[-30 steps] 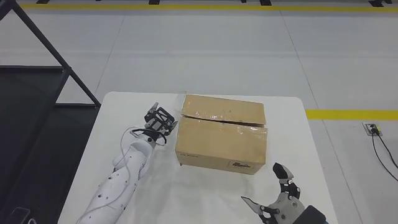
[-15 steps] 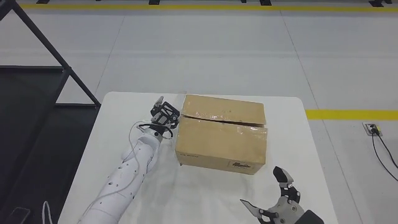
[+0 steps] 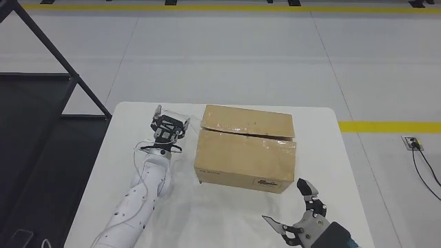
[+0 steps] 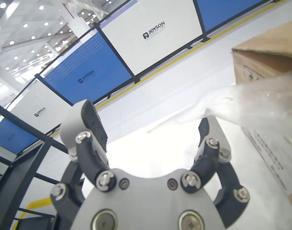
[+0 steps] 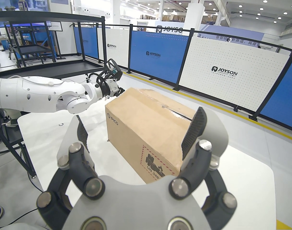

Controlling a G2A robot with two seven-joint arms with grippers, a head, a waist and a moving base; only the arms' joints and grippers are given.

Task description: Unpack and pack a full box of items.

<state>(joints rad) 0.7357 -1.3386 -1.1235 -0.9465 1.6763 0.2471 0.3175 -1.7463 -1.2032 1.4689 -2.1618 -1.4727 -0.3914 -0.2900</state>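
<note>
At the left of the top view my left claw [image 3: 170,122] hovers over the worktop [image 3: 320,179], released and spread wide, gripping nothing. It sits just beside the upper left corner of the box [image 3: 244,148], at one of its short ends. In my left wrist view a strip of clear tape [image 4: 244,104] runs from the box side to one side of that claw [image 4: 146,113]. I cannot tell whether the tape clings there or only passes in front.

The box stands in the middle of the worktop with its long axis running left to right across the top view. Its top flaps are down and meet along a seam [image 3: 244,132] that follows the same line. I judge the unpacking has barely begun, since the top is not yet opened.

At the lower right of the top view my right claw [image 3: 300,215] is also released and empty. It waits apart from the box, off the lower right corner, facing the long side in my right wrist view [image 5: 140,118].

The box lies to the right of my left claw, and that claw is clearly the nearer one. I think the next pull on the tape should run along the seam.
</note>
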